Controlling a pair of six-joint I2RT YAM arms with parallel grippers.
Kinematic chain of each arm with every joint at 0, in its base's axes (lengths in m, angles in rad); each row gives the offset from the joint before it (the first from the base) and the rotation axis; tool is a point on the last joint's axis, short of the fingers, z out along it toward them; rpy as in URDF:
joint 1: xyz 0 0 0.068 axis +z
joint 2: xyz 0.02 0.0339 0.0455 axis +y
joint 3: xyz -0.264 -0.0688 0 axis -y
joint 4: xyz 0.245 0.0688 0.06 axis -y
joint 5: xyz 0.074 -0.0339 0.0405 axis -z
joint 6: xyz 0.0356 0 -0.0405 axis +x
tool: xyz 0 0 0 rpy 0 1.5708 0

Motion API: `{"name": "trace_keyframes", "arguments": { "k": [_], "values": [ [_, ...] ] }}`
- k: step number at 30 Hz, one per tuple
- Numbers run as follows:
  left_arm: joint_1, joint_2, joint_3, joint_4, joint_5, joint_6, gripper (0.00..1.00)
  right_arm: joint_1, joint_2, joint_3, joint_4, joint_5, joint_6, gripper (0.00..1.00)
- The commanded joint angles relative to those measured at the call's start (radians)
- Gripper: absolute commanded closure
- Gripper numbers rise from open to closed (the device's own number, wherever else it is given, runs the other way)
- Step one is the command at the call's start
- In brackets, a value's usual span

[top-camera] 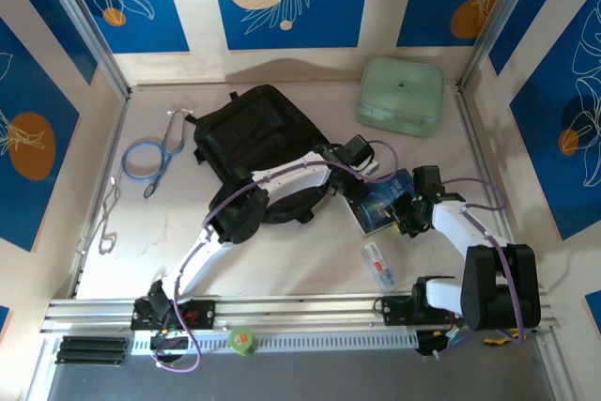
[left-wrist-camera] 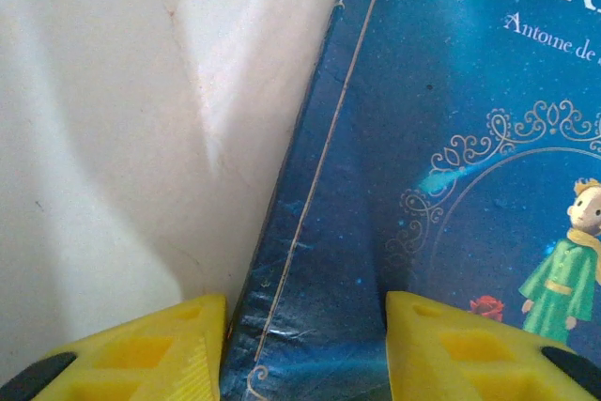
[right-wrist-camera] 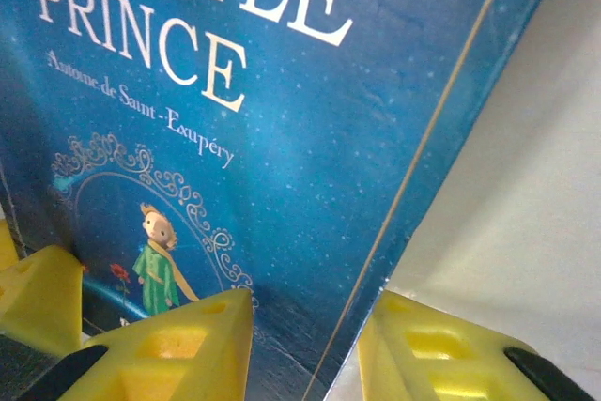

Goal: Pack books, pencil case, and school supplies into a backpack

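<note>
A blue book (top-camera: 380, 202) titled "The Little Prince" lies on the table just right of the black backpack (top-camera: 254, 133). My left gripper (top-camera: 360, 178) is over its left edge. In the left wrist view the book (left-wrist-camera: 441, 119) has one yellow finger (left-wrist-camera: 178, 345) off its edge on the table side and the other on the cover, left gripper (left-wrist-camera: 305, 312) open. My right gripper (top-camera: 410, 208) straddles the opposite edge. There the book (right-wrist-camera: 282, 119) has one finger on the cover and one past it, right gripper (right-wrist-camera: 308, 307) open. The pencil case (top-camera: 378, 265) lies nearer, untouched.
A mint-green padded pouch (top-camera: 401, 94) sits at the back right. A blue stethoscope (top-camera: 146, 157) and a metal clip-like item (top-camera: 108, 218) lie along the left side. Metal frame rails (top-camera: 103, 166) border the table, with a green roll (top-camera: 242, 340) on the front rail.
</note>
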Motion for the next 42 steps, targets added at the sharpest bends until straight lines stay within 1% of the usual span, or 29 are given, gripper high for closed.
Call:
{"name": "trace_keyframes", "arguments": {
  "k": [1,4,12,17,18,23,24,27,30,33,37,42],
  "values": [
    [-0.018,0.076,-0.056,-0.095,0.019,0.027,0.57,0.027,-0.028,0.062,-0.013,-0.026,-0.014,0.66],
    [-0.019,0.078,-0.062,-0.092,0.021,0.028,0.59,0.033,-0.046,0.075,-0.04,-0.013,-0.013,0.67],
    [-0.021,0.083,-0.084,-0.078,0.036,0.029,0.6,0.037,-0.047,0.092,-0.056,-0.021,-0.024,0.74],
    [-0.021,0.079,-0.106,-0.066,0.05,0.024,0.6,0.039,-0.052,0.093,-0.053,-0.021,-0.029,0.83],
    [-0.02,0.079,-0.107,-0.064,0.053,0.024,0.6,0.039,-0.055,0.092,-0.055,-0.019,-0.03,0.87],
    [-0.016,0.053,-0.093,-0.07,0.066,0.024,0.59,0.039,-0.077,0.092,-0.071,0.001,-0.034,0.97],
    [-0.014,0.042,-0.076,-0.081,0.082,0.019,0.57,0.039,-0.086,0.088,-0.074,0.01,-0.037,1.0],
    [-0.001,-0.006,-0.007,-0.108,0.13,0.001,0.52,0.026,-0.119,0.074,-0.066,0.013,-0.049,1.0],
    [0.014,-0.068,0.053,-0.111,0.169,-0.015,0.4,0.001,-0.17,0.051,-0.025,-0.01,-0.078,1.0],
    [0.039,-0.129,0.091,-0.099,0.201,-0.044,0.29,-0.043,-0.229,0.021,0.051,-0.096,-0.118,1.0],
    [0.091,-0.202,0.081,-0.077,0.247,-0.121,0.24,-0.095,-0.286,0.008,0.109,-0.228,-0.172,1.0],
    [0.18,-0.278,-0.003,-0.007,0.416,-0.231,0.19,-0.131,-0.337,0.011,0.139,-0.338,-0.197,1.0]
  ]
}}
